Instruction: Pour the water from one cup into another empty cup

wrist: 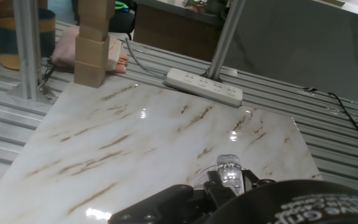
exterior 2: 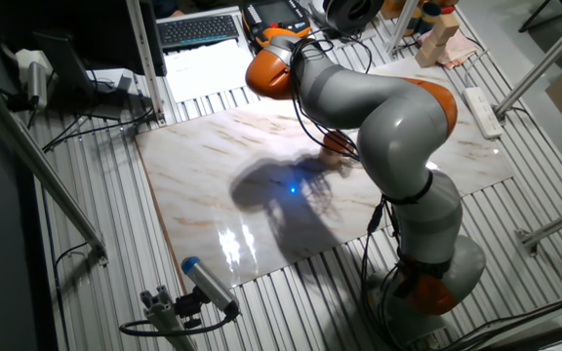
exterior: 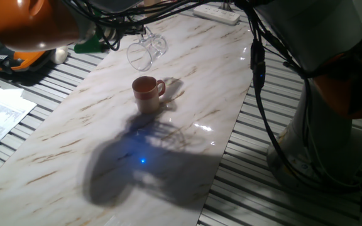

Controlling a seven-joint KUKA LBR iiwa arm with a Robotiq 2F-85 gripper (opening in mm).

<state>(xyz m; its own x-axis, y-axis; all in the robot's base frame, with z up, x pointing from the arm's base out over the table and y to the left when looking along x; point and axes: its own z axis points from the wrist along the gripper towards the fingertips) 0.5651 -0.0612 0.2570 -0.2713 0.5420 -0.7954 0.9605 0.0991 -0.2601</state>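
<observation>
Clear glass mug (exterior: pixel 146 51) hangs tilted in the air above the far part of the marble tabletop (exterior: pixel 74 150), held up by the gripper (wrist: pixel 229 180) (fingers mostly hidden, so I cannot tell how they close). Just nearer and right of it, the terracotta-brown mug (exterior: pixel 148 93) stands upright, handle pointing right. Further right, a white power strip (exterior: pixel 217 14) lies at the far edge.

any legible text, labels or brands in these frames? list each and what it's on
None can be read.
Papers beside the table: printed lines, too small.
Device screen: content blurred.
Glass mug, brown mug, power strip: no markings visible.
</observation>
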